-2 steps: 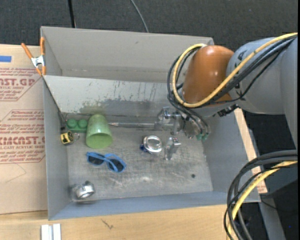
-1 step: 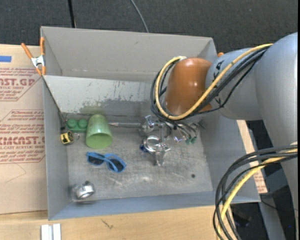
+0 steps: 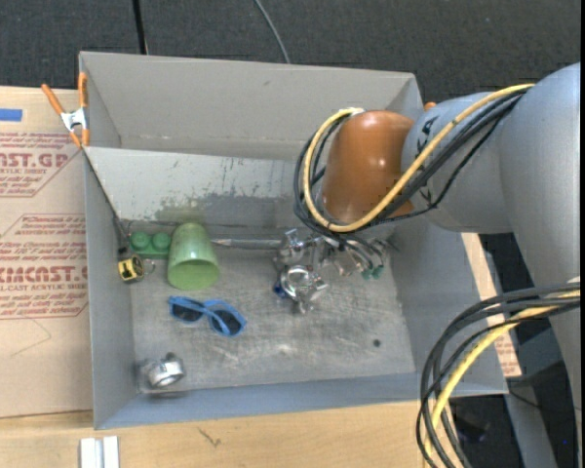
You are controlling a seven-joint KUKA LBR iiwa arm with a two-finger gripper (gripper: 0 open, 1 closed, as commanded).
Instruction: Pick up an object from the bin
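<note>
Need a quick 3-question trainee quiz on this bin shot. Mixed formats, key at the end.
1. True or false: the blue sunglasses lie on the floor of the bin, apart from the gripper.
2. Fill in: the cup to the left of the gripper in the view is ___ in colour.
3. Which thing lies nearest the bin's lower-left corner in the view?
A) blue sunglasses
B) cup
C) silver round piece

Key: 1 true; 2 green; 3 C.
</note>
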